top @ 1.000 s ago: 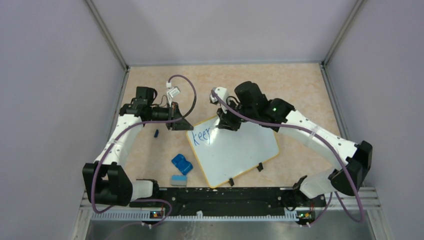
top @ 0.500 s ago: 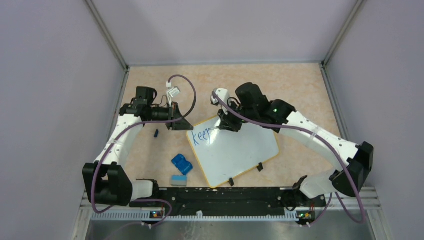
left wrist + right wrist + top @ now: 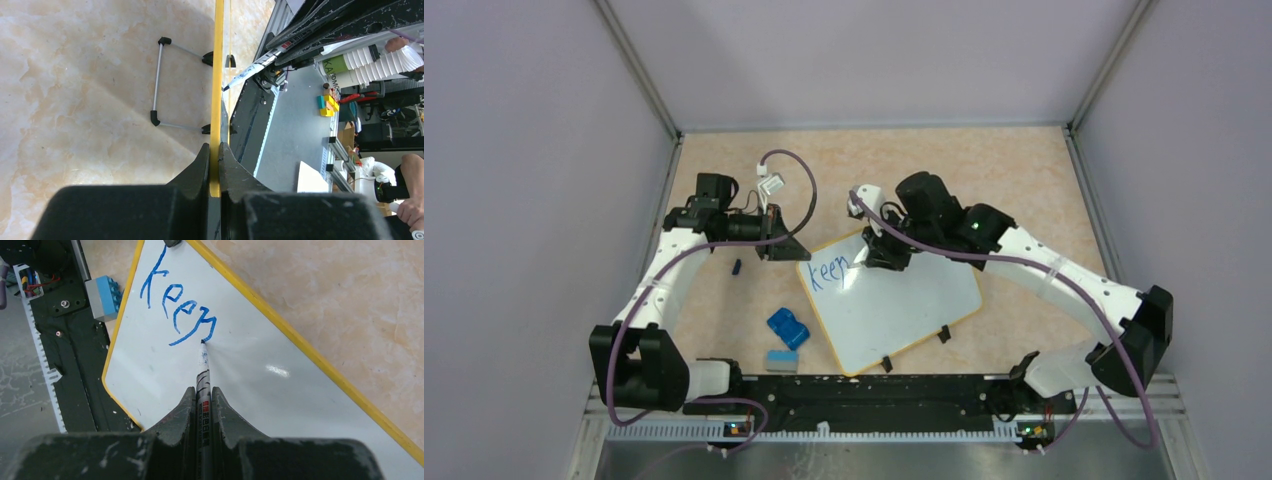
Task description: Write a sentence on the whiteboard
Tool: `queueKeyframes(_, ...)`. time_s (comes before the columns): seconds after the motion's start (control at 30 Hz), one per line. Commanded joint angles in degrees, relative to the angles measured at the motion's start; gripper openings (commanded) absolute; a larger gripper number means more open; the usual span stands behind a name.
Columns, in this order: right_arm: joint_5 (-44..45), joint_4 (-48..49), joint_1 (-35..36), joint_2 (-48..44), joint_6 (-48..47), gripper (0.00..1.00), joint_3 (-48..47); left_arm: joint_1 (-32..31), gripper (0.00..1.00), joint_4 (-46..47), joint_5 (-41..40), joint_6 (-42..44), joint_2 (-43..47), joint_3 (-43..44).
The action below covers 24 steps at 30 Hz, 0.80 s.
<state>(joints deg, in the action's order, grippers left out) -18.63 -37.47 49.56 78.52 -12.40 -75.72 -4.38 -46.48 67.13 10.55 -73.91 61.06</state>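
Note:
The whiteboard (image 3: 904,300), white with a yellow rim, lies tilted on the table. The sentence (image 3: 829,272) is one blue word, "keep" (image 3: 177,305), near the board's upper left corner. My left gripper (image 3: 786,247) is shut on the whiteboard's yellow rim (image 3: 218,75) at that corner; in the left wrist view the left gripper (image 3: 214,146) pinches the rim edge-on. My right gripper (image 3: 881,256) is shut on a marker (image 3: 203,367). In the right wrist view the right gripper (image 3: 202,388) points the marker's tip onto the board, at the end of the last letter.
A blue eraser (image 3: 788,327) and a grey-blue block (image 3: 780,361) lie left of the board, with a small dark cap (image 3: 737,266) beyond them. Two black clips (image 3: 943,334) sit on the board's near edge. The black rail (image 3: 864,390) runs along the front.
My right gripper has shifted a little toward the front with the marker, and the last letter of the blue word has grown. The left arm has stayed still.

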Motion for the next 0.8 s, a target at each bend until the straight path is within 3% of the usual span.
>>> queueKeyframes(0.0, 0.09, 2.21, 1.32, 0.58, 0.05, 0.0, 0.08, -0.45, 0.0, -0.06, -0.72, 0.7, -0.62, -0.39)
queueKeyframes(0.77, -7.01, -1.39, -0.34, -1.11, -0.02, 0.0, -5.86, -0.45, 0.01, -0.02, -1.28, 0.86, -0.42, -0.24)
